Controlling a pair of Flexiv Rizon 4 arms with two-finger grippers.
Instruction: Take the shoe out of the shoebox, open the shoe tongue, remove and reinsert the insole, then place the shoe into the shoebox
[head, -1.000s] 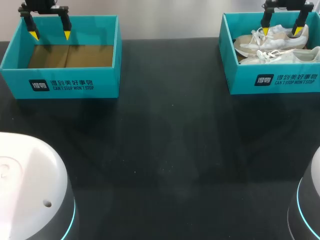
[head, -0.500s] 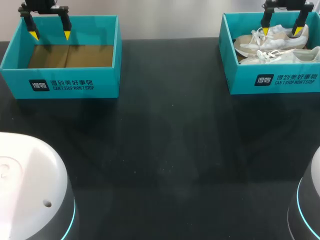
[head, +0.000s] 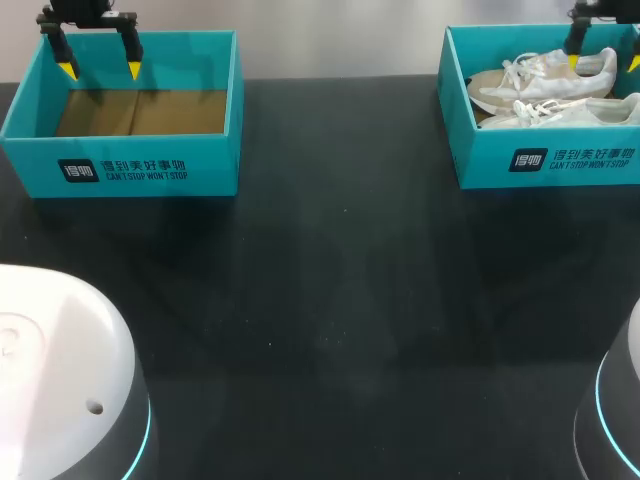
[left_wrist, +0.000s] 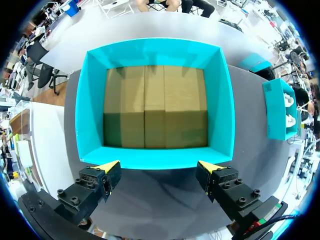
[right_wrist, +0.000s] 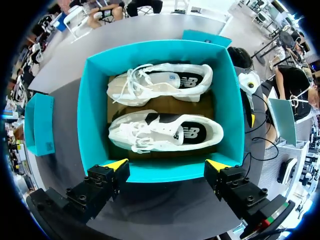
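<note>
Right pincer (head: 602, 63) shifted rightward, two shoes (right_wrist: 160, 82) (right_wrist: 165, 132) in one of two shoeboxes (head: 545, 160) (head: 120, 170)

Bare black counter (head: 330, 300) is stretching between the left box (head: 210, 172) and the shoebox (head: 482, 160), both standing open-topped with teal walls ringing them. Inside the shoebox, the far shoe (right_wrist: 160, 82) and near shoe (right_wrist: 165, 132) are covering most of the floor, leaving a narrow strip between them; the left box's cardboard floor is lying bare.

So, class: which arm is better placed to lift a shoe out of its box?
The right: the right gripper, open, hangs above the shoebox holding both shoes; the left gripper hangs above the empty box across the table.
</note>
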